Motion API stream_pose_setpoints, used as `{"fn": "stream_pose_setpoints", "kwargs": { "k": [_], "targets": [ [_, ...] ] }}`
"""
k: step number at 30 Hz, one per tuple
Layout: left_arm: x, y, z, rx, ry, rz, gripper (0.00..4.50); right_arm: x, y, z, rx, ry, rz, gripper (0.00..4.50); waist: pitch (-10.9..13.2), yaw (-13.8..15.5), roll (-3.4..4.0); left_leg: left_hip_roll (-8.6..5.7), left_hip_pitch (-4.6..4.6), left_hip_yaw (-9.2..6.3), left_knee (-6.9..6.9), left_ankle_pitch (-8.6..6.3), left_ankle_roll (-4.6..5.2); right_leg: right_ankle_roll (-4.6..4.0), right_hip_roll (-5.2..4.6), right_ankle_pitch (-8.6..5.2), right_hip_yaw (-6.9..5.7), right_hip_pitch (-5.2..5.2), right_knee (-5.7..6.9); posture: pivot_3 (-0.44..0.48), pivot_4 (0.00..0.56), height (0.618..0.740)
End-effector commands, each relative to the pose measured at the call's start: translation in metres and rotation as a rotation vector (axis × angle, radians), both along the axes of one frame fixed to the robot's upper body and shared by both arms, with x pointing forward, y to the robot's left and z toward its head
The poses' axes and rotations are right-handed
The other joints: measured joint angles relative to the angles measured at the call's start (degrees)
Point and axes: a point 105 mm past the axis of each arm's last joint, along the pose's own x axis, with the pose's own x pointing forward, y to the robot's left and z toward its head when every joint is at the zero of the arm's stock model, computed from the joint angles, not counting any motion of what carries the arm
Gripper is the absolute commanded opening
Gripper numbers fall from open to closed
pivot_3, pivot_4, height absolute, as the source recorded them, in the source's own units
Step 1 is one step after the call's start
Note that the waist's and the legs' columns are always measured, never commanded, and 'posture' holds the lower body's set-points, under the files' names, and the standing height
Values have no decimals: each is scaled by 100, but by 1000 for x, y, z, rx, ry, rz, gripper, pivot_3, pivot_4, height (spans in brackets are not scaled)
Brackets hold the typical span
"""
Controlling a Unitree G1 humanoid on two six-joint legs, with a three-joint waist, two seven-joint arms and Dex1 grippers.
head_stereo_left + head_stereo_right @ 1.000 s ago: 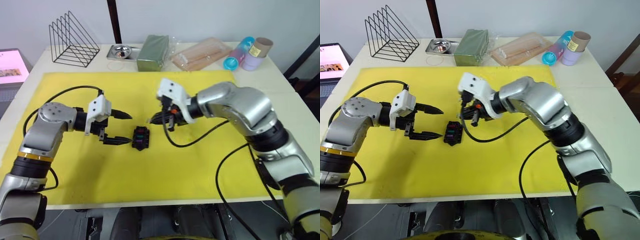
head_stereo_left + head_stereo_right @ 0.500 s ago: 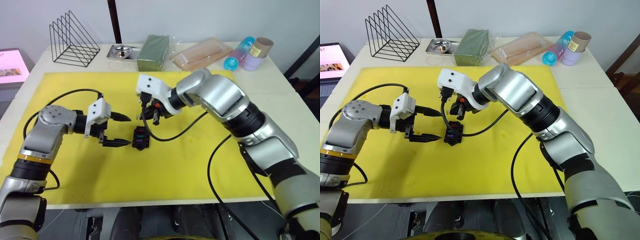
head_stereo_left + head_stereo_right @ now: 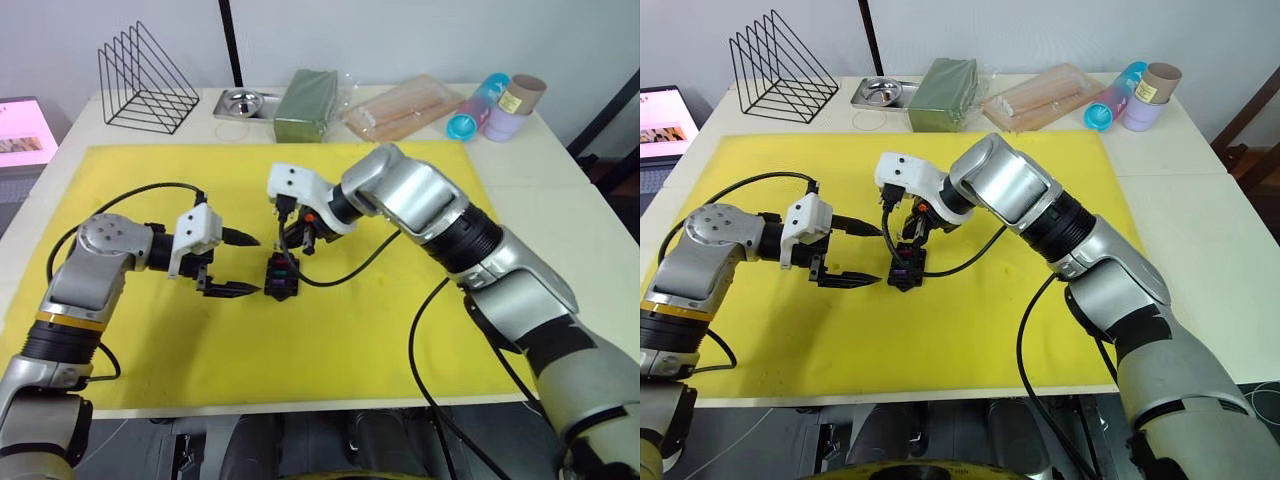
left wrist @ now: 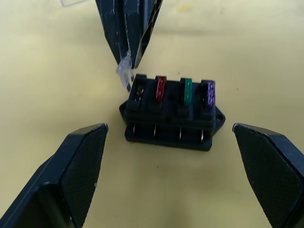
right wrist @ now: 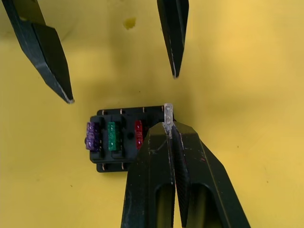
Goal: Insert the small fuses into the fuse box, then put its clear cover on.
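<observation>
The fuse box [image 4: 172,116] sits flat on the yellow mat [image 3: 330,340] near the middle of the worktop [image 3: 560,200], between the two grippers. Three of the small fuses are already seated in its top slots: the red fuse [image 4: 161,89], the green fuse [image 4: 188,91] and the purple fuse [image 4: 209,93] stand side by side, with one slot at the end next to the red one empty.

The right gripper [image 5: 170,128] hangs directly over that empty end of the box, its fingers [image 5: 152,166] clenched on the pale clear fuse [image 5: 167,114], which pokes out past the fingertips. In the left wrist view the same fuse [image 4: 124,72] hangs just above and beside the open slot; it looks not quite seated, though the angle makes that hard to judge.

The left gripper [image 3: 238,264] hovers just beside the box on the robot's left, its fingers [image 4: 76,171] spread wide apart and grasping nothing, one to either side of the box in its wrist view.

Along the far edge of the worktop stand a wire rack [image 3: 145,82], a small metal tray [image 3: 243,102], a green block [image 3: 307,104], a clear bag of sticks [image 3: 405,108] and some coloured tubes [image 3: 497,105]
</observation>
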Motion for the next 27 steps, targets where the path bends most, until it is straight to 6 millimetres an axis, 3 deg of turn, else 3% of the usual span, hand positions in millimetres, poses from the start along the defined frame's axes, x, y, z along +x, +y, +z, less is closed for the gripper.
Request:
{"fn": "stream_pose_setpoints", "kwargs": {
  "k": [1, 27],
  "targets": [
    [1, -3, 8, -1, -42, -18, 4500, -3, 6, 10, -1, -40, 42, 29, 0, 1, 0, 0, 0, 0, 0, 0, 0, 0, 0, 0, 0, 0, 0, 0, 150, 740],
    [0, -5, 5, -7, -42, -17, 4500, -1, 4, -8, -62, -57, 64, 29, 0, 0, 0, 0, 0, -2, 0, 0, 0, 0, 0, 0, 0, 0, 1, 0, 150, 740]
  ]
}}
